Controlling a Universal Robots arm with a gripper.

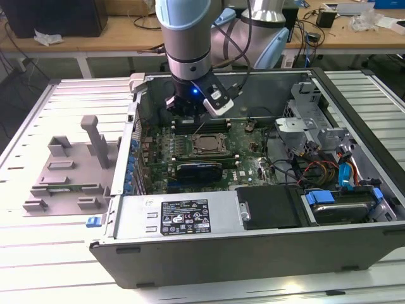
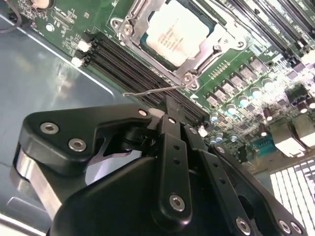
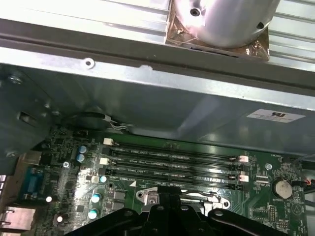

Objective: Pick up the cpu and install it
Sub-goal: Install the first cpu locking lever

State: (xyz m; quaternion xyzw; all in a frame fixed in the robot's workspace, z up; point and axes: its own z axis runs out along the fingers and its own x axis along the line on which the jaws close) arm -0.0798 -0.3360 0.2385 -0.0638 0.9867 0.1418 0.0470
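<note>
The cpu (image 1: 209, 144), a small square chip with a pale silver top, lies in the metal-framed socket on the green motherboard inside the open computer case (image 1: 209, 253). The second wrist view shows the cpu (image 2: 179, 32) seated flat within the frame, with a thin wire lever (image 2: 152, 90) running beside it. My gripper (image 1: 188, 121) hangs over the memory slots just behind the socket, a little above the board. Its black fingers (image 2: 171, 115) stand together with nothing between them. The gripper's tip (image 3: 170, 197) is short of the socket's edge.
A grey plastic fixture (image 1: 69, 168) with upright posts lies outside the case on the exterior view's left. Inside are a black card (image 1: 199, 171), a power supply (image 1: 183, 215), a drive bay (image 1: 342, 209) with cables, and the case's rear wall (image 3: 162, 103) close behind the gripper.
</note>
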